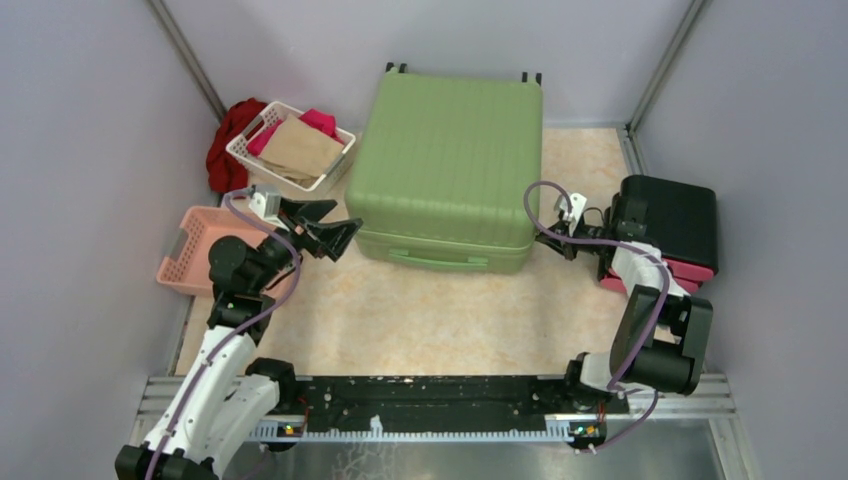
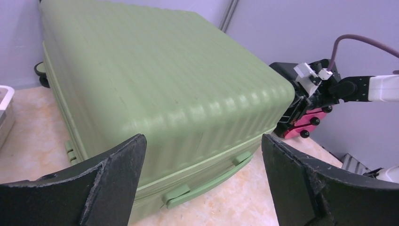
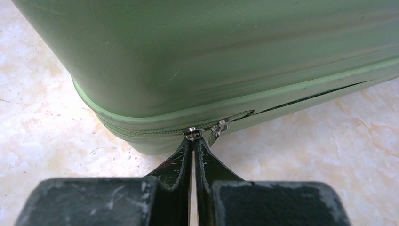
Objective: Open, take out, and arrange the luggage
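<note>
At the near right corner of the luggage [image 1: 445,160], which lies flat with its lid down mid-table and its wheels toward the back wall, I have the right gripper [image 3: 193,141] pinched fully together on what looks like one zipper pull [image 3: 191,133]. A second pull [image 3: 216,131] hangs free just beside it. I worry the thin tab will slip from the tips once I drag along the seam, or the case will skid on the table [image 1: 450,320], because the left gripper [image 1: 342,218] hangs wide open and empty near the opposite corner, bracing nothing.

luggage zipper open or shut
Partly open: on the luggage, teeth mesh left of the zipper pulls, and a dark slit runs right of them. Lid down.
</note>
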Tool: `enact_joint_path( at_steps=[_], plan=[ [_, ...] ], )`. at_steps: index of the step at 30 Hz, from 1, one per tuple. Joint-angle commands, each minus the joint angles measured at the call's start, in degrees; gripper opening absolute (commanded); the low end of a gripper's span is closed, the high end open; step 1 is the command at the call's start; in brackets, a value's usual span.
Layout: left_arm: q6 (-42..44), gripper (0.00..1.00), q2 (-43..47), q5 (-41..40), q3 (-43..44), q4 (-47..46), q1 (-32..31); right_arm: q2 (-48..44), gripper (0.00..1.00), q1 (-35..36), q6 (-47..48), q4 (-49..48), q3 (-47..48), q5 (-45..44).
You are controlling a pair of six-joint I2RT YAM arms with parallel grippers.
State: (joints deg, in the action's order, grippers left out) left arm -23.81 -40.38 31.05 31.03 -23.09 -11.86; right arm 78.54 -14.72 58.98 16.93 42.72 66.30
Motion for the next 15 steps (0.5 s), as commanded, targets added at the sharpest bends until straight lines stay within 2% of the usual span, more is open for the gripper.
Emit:
enact_joint_path(
  at_steps=[1, 6, 11, 15],
  plan=[
    [2.5, 0.98, -0.3, -2.6, 1.4, 1.9, 0.0, -0.1, 0.00, 0.3, 0.3, -0.8, -0.1, 3.4],
    [6.4, 0.96, -2.0, -10.6, 4.1, 7.9, 0.0, -0.1, 0.00, 0.3, 2.8, 6.2, 2.6, 0.8],
    [8.8, 0.82, -6.8, -20.4, 9.5, 16.5, 0.0, 0.5, 0.00, 0.4, 10.4, 17.6, 5.8, -0.1],
    [9.0, 0.74, -10.9, -27.1, 11.3, 18.1, 0.0, -0.7, 0.00, 0.6, 10.5, 19.9, 5.4, -1.2]
  ],
)
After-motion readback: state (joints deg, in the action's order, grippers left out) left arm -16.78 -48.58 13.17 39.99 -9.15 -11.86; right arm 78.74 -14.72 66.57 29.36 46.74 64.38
